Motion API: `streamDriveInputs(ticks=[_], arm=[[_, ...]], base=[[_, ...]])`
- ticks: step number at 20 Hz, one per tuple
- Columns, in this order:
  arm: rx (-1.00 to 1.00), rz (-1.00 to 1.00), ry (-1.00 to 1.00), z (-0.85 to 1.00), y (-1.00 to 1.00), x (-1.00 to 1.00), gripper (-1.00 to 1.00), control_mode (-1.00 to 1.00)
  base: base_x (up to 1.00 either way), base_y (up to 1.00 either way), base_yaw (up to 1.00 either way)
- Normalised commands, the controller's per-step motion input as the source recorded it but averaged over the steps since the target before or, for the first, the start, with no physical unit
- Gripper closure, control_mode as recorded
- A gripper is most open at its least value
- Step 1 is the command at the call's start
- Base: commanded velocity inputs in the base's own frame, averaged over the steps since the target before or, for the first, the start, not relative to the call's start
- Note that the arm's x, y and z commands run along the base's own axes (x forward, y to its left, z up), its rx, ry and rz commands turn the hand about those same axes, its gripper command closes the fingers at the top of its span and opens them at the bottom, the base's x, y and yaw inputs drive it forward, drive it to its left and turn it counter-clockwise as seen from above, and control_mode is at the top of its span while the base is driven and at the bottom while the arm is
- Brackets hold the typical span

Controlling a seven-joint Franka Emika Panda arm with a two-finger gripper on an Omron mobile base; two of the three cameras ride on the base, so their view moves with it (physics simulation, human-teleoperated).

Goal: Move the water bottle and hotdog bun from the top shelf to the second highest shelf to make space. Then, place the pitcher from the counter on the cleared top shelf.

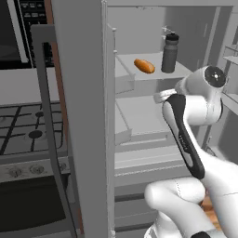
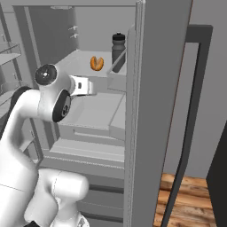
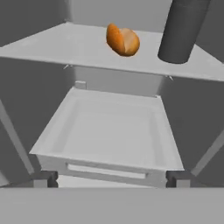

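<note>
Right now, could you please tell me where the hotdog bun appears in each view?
Left base view: hotdog bun on the top shelf, left of the water bottle.
Right base view: bun left of the bottle.
Hand view: bun top centre, bottle right.
Shared landmark: the bottle.

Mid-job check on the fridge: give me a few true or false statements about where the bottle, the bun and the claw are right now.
1. The water bottle stands upright on the top shelf. True.
2. The hotdog bun already lies on the second highest shelf. False: it lies on the top shelf, beside the bottle.
3. The claw is shut on the bottle. False: its fingertips stand apart with nothing between them, short of both items.
4. Bun and bottle are apart, not touching. True.
5. In the hand view, the claw faces into the fridge below top shelf level. True.
</note>
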Motion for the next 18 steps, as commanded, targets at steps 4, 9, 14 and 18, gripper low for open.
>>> streamDriveInputs(ticks=[4, 9, 14, 18], arm=[[0.0, -0.07, -0.43, 0.49, -0.09, 0.0, -1.0, -1.0], [0.0, -0.12, -0.3, 0.71, 0.0, 0.0, -1.0, -1.0], [0.02, -0.11, -0.18, 0.82, 0.0, 0.0, -1.0, -1.0], [0.03, -0.08, -0.06, 0.71, 0.0, 0.0, -1.0, -1.0]], base=[[0.0, 0.0, 0.0], [0.0, 0.0, 0.0], [0.0, 0.0, 0.0], [0.0, 0.0, 0.0]])
